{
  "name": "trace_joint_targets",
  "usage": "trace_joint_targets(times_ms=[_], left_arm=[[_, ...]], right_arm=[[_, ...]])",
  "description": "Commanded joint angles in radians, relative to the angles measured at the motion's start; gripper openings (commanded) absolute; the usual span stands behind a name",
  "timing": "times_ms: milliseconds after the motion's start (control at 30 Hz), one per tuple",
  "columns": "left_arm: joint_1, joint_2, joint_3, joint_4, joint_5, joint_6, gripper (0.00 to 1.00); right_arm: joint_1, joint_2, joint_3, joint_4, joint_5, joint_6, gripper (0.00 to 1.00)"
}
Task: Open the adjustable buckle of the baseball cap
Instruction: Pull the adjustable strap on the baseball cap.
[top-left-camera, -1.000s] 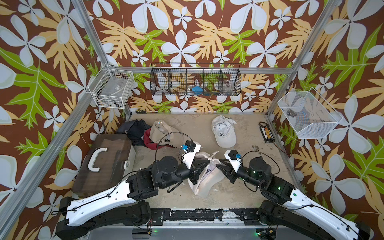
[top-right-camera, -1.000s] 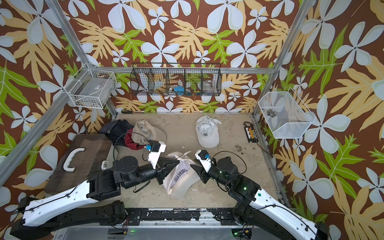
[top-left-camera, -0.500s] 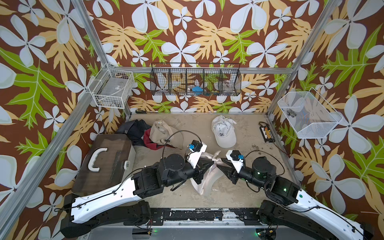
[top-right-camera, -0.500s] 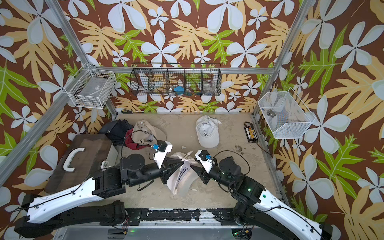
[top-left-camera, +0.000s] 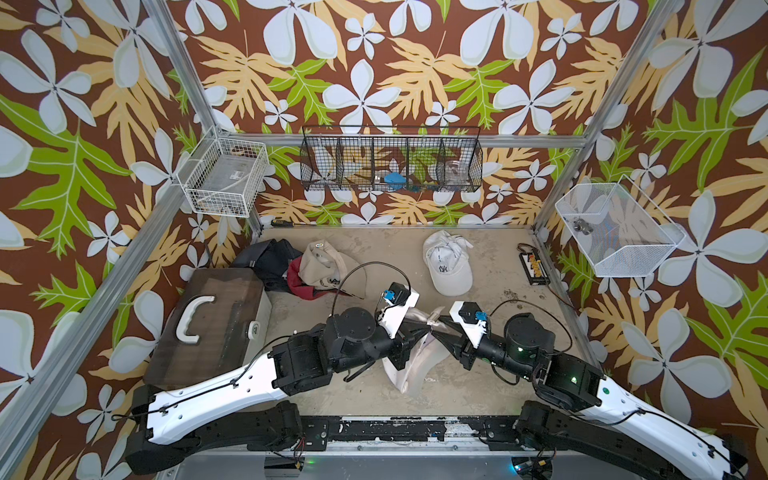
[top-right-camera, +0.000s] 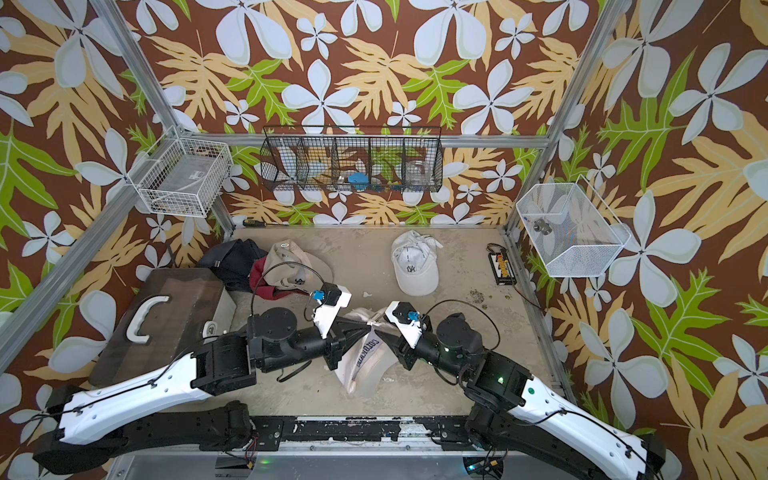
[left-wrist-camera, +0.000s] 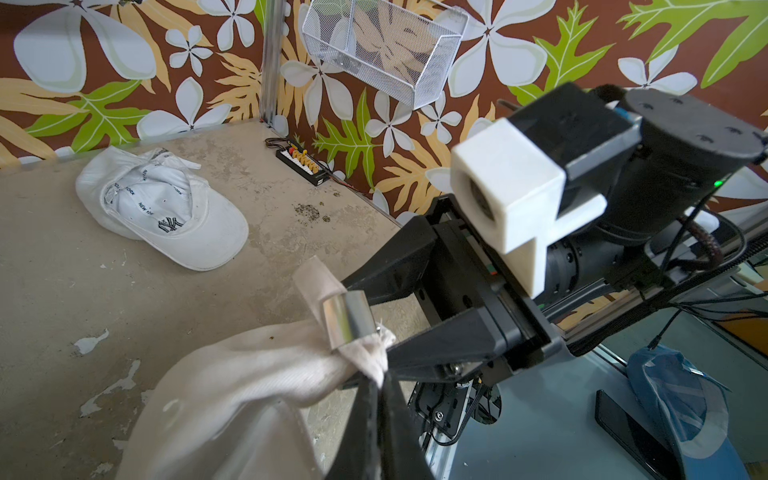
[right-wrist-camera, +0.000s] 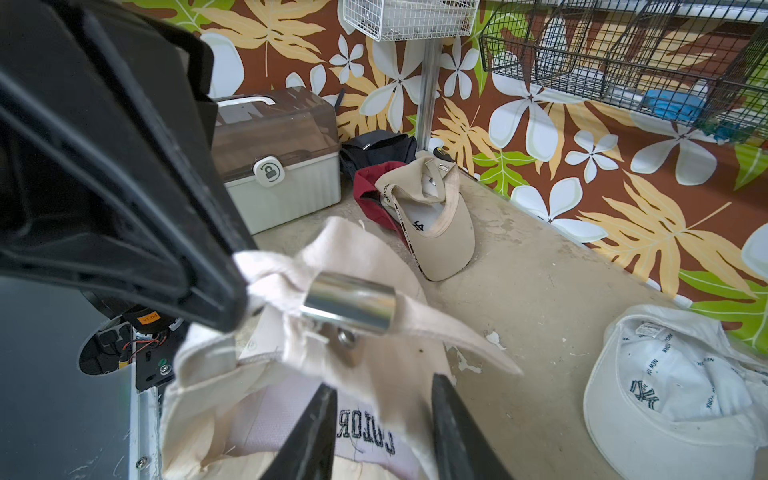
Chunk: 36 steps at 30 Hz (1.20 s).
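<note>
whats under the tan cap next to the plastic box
A dark red cap sticks out beneath the tan cap; most of it is covered.

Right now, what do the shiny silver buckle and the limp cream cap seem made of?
The shiny silver buckle looks like polished metal: mirror-bright, with sharp reflections. The limp cream cap seems a matte woven cloth, perhaps cotton: it sags, creases, and shows a fine ribbed weave.
</note>
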<state>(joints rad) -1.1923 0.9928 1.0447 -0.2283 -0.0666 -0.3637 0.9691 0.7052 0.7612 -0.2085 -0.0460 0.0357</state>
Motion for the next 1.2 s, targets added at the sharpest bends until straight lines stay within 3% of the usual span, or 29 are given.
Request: trace_joint_targets(times_ms=[0,500,967,1167], left_arm=[[0.0,0.0,-0.003,0.009,0.007,0.009,0.0],[0.0,0.038,0.007,0.014,0.031,0.014,0.0],[0.0,0.054,0.001,0.014,0.048,0.012,0.0],[0.0,0.051,-0.009,0.015,0.054,0.008,0.0]], right_arm=[[0.006,-0.001,0.01,0.021,-0.001,-0.007,0.38],[0.03,0.005,0.024,0.025,-0.007,-0.011,0.33],[0.032,-0.014,0.013,0.027,-0.014,-0.005,0.18],[0.033,-0.03,0.008,0.028,-0.006,0.003,0.05]])
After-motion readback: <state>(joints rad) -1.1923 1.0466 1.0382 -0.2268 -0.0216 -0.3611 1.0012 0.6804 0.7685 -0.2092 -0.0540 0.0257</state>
